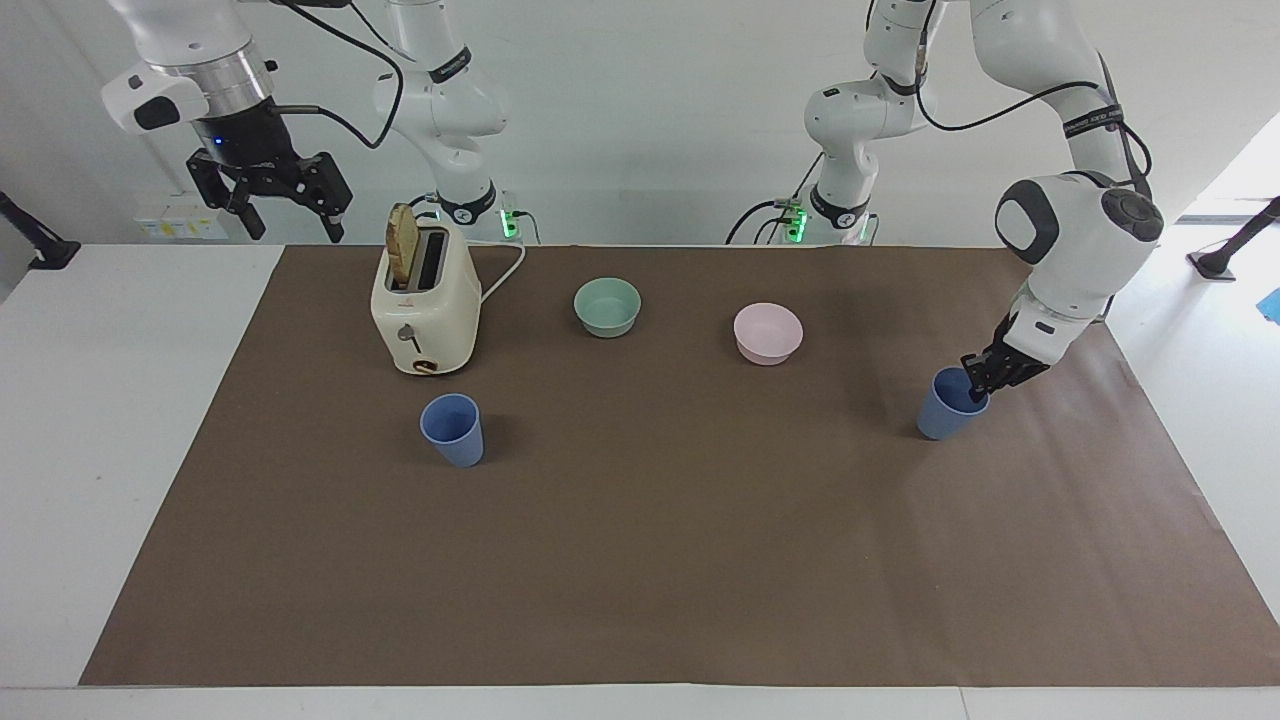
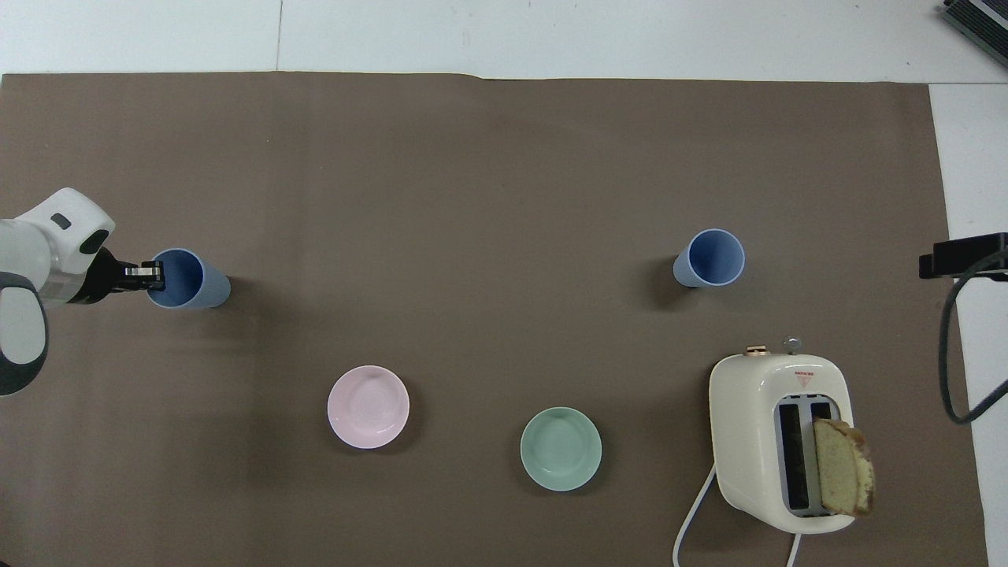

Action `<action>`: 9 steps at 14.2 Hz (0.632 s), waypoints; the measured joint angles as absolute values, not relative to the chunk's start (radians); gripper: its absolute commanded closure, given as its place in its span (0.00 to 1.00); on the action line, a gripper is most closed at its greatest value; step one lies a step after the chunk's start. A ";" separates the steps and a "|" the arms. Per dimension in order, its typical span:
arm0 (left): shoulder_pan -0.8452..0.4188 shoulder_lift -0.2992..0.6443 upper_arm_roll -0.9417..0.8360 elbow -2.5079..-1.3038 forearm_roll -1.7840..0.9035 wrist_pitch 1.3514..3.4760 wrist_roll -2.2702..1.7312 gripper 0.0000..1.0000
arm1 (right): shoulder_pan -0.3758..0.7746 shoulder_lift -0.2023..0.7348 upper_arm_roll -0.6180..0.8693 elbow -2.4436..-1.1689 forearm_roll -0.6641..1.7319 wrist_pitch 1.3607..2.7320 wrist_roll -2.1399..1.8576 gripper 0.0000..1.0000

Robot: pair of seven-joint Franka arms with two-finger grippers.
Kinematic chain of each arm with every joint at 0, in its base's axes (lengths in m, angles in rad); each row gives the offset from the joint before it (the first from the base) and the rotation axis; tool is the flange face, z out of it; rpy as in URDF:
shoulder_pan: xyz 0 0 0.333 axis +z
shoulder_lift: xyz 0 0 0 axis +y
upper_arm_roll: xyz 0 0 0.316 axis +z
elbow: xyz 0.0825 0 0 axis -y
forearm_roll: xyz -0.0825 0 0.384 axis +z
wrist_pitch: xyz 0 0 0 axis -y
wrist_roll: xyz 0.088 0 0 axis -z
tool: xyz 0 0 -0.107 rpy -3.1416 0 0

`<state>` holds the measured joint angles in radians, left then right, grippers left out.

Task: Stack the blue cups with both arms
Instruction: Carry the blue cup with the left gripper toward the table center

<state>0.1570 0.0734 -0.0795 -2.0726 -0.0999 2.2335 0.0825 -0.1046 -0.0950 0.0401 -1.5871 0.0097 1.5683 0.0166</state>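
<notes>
One blue cup (image 1: pixel 945 415) stands tilted near the left arm's end of the brown mat, and also shows in the overhead view (image 2: pixel 193 282). My left gripper (image 1: pixel 975 390) is shut on its rim, one finger inside the cup; it also shows in the overhead view (image 2: pixel 153 274). The other blue cup (image 1: pixel 452 430) stands upright and free, farther from the robots than the toaster (image 1: pixel 425 310), and shows in the overhead view (image 2: pixel 713 258). My right gripper (image 1: pixel 285 205) is open and empty, raised over the table's edge at the right arm's end, where the arm waits.
The cream toaster (image 2: pixel 776 441) holds a bread slice (image 2: pixel 843 465) in one slot. A mint-green bowl (image 1: pixel 607 305) and a pink bowl (image 1: pixel 767 332) sit between the toaster and the held cup, nearer to the robots than both cups.
</notes>
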 measured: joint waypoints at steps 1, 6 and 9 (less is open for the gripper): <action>0.156 0.075 -0.083 -2.040 -0.109 2.220 0.081 1.00 | -0.105 -0.095 0.040 -1.587 0.010 1.568 0.017 0.00; 0.037 0.076 -0.106 -1.863 -0.129 2.091 -0.131 1.00 | -0.105 -0.095 0.040 -1.587 0.010 1.568 0.017 0.00; -0.142 0.076 -0.113 -1.845 -0.129 2.085 -0.378 1.00 | -0.105 -0.095 0.040 -1.587 0.010 1.568 0.017 0.00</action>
